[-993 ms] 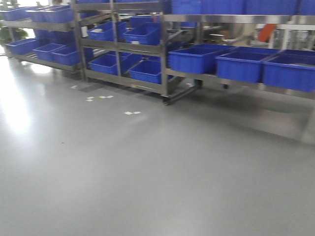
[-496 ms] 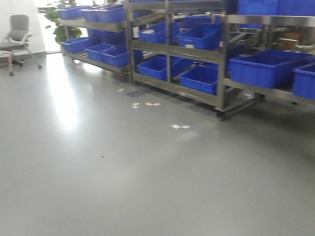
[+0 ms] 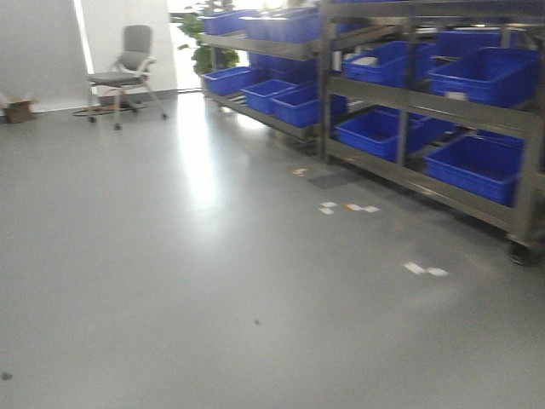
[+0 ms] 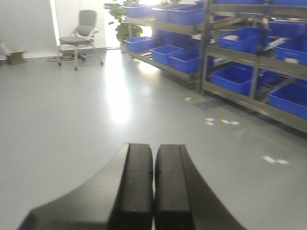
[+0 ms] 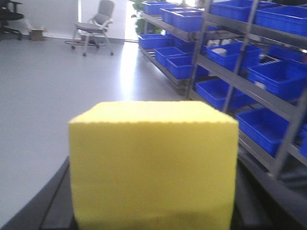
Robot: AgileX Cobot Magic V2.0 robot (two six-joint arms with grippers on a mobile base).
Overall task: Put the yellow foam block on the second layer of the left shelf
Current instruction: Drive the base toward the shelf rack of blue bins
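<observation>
Grey polished floor [image 3: 170, 281] takes up most of your front view, with steel shelves [image 3: 419, 102] of blue bins [image 3: 485, 75] running along the right side and an office chair [image 3: 128, 66] by the far wall. White tape marks [image 3: 424, 269] lie on the floor near the closest rack.

Your block [image 5: 153, 163] is already in hand: it fills the right wrist view, sitting between the dark fingers [image 5: 53, 207] of the right gripper [image 5: 153, 215], which clamps it from both sides. It looks square and upright, with no sag that you can see. Your left gripper [image 4: 153, 187] carries nothing, its two pads pressed flat together and pointing out over the bare floor.

So the pick looks done, and the placing is all still ahead of you. The racks stand well apart from the base, off to the right, and no shelf level is within the arm's reach. From these views you cannot tell which rack counts as the left shelf. You have yet to drive up, face it squarely, find the second layer, set the block in and let go.
</observation>
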